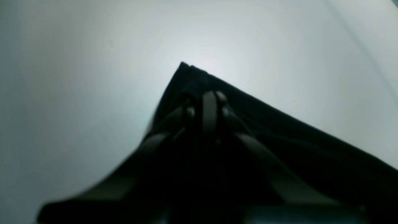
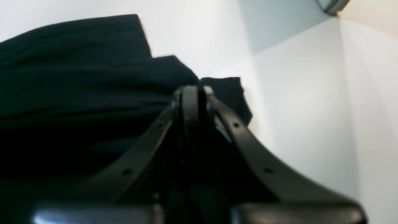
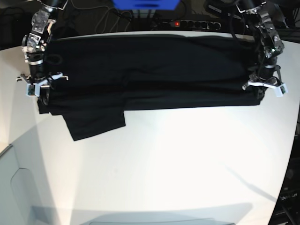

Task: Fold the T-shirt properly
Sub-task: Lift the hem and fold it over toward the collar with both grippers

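- Folding is judged to be at the lengthwise stage: the black T-shirt (image 3: 150, 70) lies spread as a long band across the far half of the white table (image 3: 178, 159), with one sleeve (image 3: 96, 122) left hanging out toward the near side at the base view's left.
- The left gripper (image 1: 206, 105) is seen with jaws together, clamped on a corner of the T-shirt at the near edge of the band, on the base view's right.
- The right gripper (image 2: 192, 96) is likewise closed on the cloth at the opposite end, beside the protruding sleeve.
- The next move is judged to call for both held corners to be let go, so that the cloth stays where it is; the loose sleeve would need tucking in.
- The base view alone shows the whole garment, both arms at its ends, and a power strip (image 3: 190, 23) beyond the table.
- The left wrist view alone shows the pinched corner (image 1: 183, 67) projecting past the fingertips.
- The right wrist view alone shows rumpled, layered cloth at its grip; no print can be seen in any view.
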`<state>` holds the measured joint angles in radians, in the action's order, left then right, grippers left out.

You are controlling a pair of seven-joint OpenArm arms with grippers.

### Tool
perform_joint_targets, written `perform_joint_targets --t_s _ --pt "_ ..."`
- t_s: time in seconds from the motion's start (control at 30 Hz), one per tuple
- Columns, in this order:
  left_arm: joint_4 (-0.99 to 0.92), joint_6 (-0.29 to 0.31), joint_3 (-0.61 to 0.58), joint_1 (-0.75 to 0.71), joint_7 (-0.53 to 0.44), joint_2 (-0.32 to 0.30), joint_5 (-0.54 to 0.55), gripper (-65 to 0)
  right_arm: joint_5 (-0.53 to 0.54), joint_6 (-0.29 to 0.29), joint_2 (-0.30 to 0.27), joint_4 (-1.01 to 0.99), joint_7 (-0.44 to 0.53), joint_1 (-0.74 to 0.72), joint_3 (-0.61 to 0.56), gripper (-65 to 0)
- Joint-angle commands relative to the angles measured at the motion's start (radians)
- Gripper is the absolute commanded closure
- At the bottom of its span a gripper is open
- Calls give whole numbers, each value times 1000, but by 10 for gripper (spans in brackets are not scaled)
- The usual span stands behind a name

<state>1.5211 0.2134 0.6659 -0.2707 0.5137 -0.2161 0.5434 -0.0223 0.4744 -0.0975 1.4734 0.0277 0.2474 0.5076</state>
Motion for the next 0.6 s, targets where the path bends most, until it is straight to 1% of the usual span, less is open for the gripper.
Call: perform_joint_targets --t_s 0.0,0.37,0.43,0.57 --pt "23 -1 8 6 -28 -19 5 0 8 1 -14 16 28 -1 6 0" --pt "16 -1 8 -8 -28 -18 5 0 3 1 -14 -20 19 -1 0 -2" --pt "14 -1 7 -8 -28 -18 5 0 3 1 -14 -18 19 -1 6 -65" --pt "14 -1 4 -8 -25 -18 5 0 3 1 -15 3 24 8 24 -231"
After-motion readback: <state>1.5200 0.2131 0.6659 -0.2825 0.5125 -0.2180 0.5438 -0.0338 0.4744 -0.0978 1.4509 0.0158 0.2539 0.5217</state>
